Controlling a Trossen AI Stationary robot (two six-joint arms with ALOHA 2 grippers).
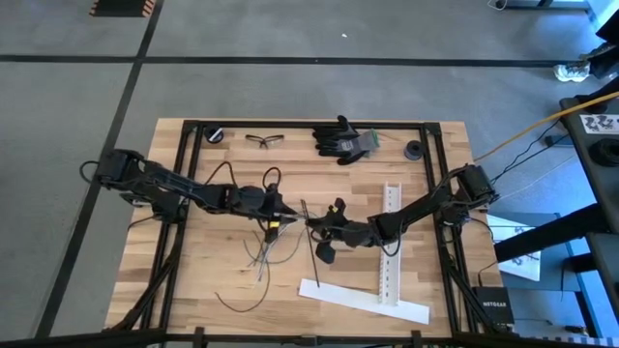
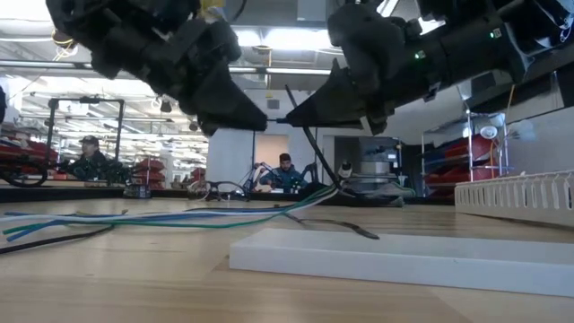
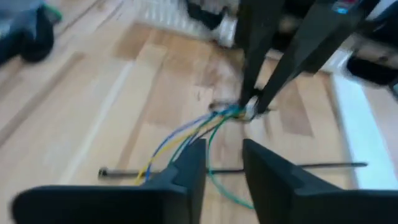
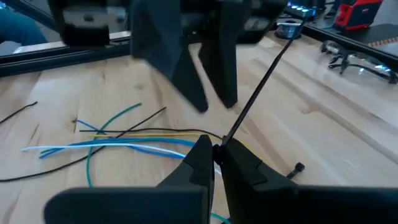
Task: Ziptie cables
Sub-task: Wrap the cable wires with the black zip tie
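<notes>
The cables [image 1: 261,246], thin blue, white, yellow and green wires, lie fanned out on the wooden table; they also show in the low view [image 2: 179,218]. My right gripper [image 1: 311,224] is shut well above the table, on a black ziptie [image 4: 255,87] that sticks up from its fingertips. My left gripper [image 1: 290,215] is open, tip to tip with the right one, and touches nothing that I can see. A second ziptie [image 3: 280,166] lies flat on the table under both grippers. My right gripper pinches the black ziptie between its two fingertips, coming slanting down from the table's right. The cables, ends included, lie slack on the table. The ziptie's strip [image 4: 233,127] rises slanting out of the same pinch.
A white perforated duct [image 1: 390,242] and a flat white strip [image 1: 363,300] lie to the right and near side. Safety glasses [image 1: 264,140] and black gloves [image 1: 343,140] lie at the far edge. A thin black loop [image 1: 242,302] lies near the front. People sit in the room behind.
</notes>
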